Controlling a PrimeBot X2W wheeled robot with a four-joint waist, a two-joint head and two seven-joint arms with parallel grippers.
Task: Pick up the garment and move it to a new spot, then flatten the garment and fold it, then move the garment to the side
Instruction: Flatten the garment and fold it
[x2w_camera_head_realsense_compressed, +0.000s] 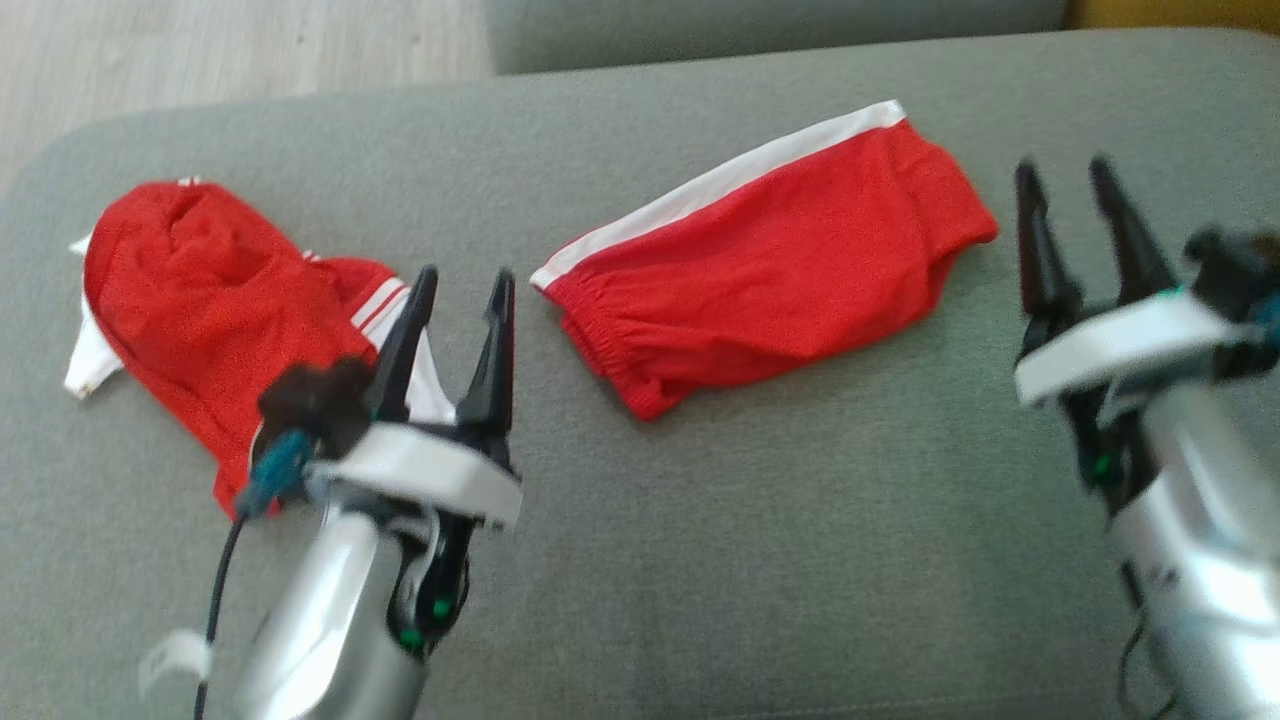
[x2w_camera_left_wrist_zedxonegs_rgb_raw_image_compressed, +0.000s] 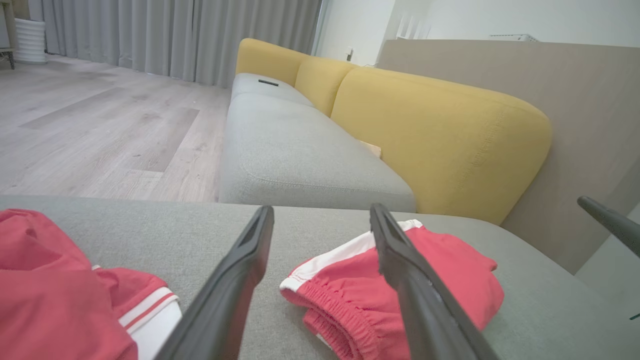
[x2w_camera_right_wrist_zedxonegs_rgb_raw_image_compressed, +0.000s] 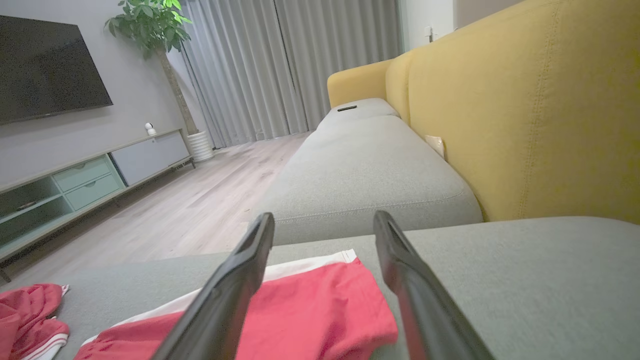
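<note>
Looking down from the head view, the red shorts (x2w_camera_head_realsense_compressed: 770, 260) lie folded flat, white stripe along the far edge, at the middle-right of the grey seat cushion (x2w_camera_head_realsense_compressed: 800, 550), while a crumpled red shirt (x2w_camera_head_realsense_compressed: 200, 300) sits apart at the left. The left tool (x2w_camera_head_realsense_compressed: 467, 275) hangs by the shirt's right edge and the right tool (x2w_camera_head_realsense_compressed: 1062, 170) just right of the shorts; both have their fingers spread wide and hold nothing. From the left wrist view, the left tool (x2w_camera_left_wrist_zedxonegs_rgb_raw_image_compressed: 321, 210) points at the gap between shirt and shorts' waistband end. From the right wrist view, the right tool (x2w_camera_right_wrist_zedxonegs_rgb_raw_image_compressed: 324, 217) aims over the shorts' right end, clear of the cloth. The fold looks done, so moving the shorts aside seems the step in hand. That calls for lowering a tool to pinch every layer at one edge, so the fold holds.
</note>
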